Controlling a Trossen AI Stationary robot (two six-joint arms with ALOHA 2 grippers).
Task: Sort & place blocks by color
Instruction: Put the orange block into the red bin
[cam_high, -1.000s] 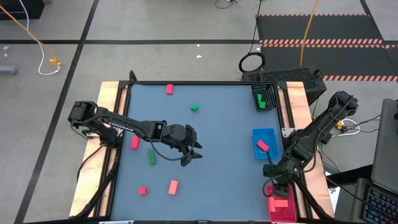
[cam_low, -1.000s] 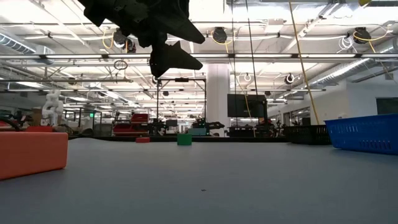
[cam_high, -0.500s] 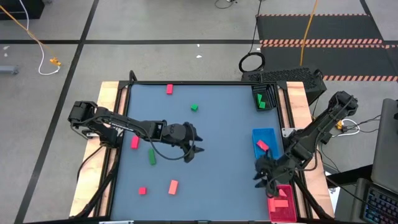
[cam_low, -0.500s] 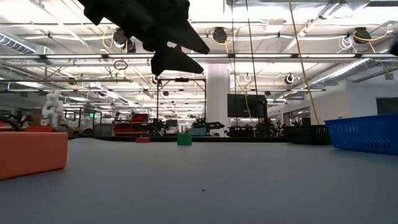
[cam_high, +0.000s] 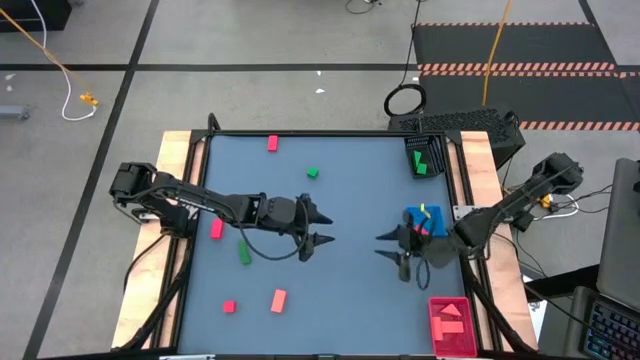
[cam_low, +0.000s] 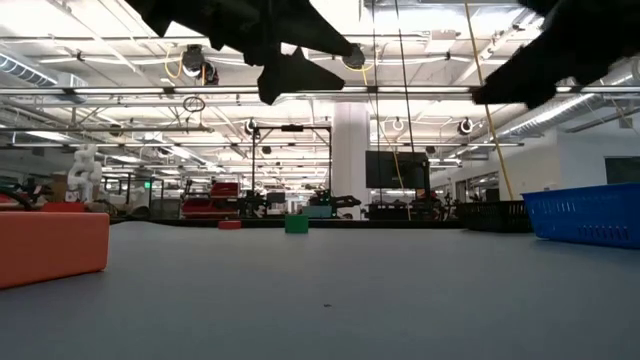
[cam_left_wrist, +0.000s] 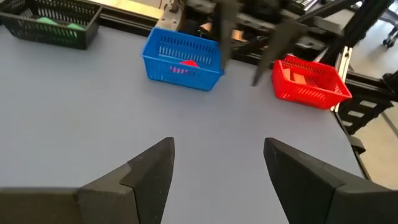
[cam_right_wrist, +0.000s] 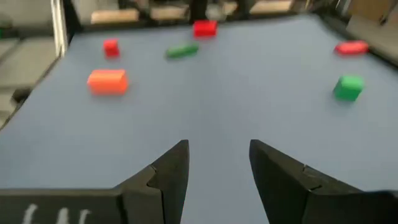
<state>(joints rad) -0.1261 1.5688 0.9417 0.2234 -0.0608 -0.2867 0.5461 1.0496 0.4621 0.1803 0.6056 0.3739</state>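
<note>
Six loose blocks lie flat on the blue-grey table: a red one and a green cube toward the far edge, a pink-red one and a green bar at the left, and a small red one and a salmon one near the front. My left gripper hovers open above mid-table, pointing right. My right gripper hovers open right of centre, facing it. In the right wrist view the open fingers look toward the salmon block and green cube.
Three mesh trays line the table's right side: a black one holding green pieces at the far end, a blue one holding a red piece in the middle, and a red one holding pink-red pieces at the near corner. Bare table lies between the grippers.
My right arm has swung away from the red tray at the near right corner, toward the table's left and far side, and now reaches out past the blue tray over the table. My left gripper has turned from slanting toward the near edge to pointing right, shifting slightly right.
</note>
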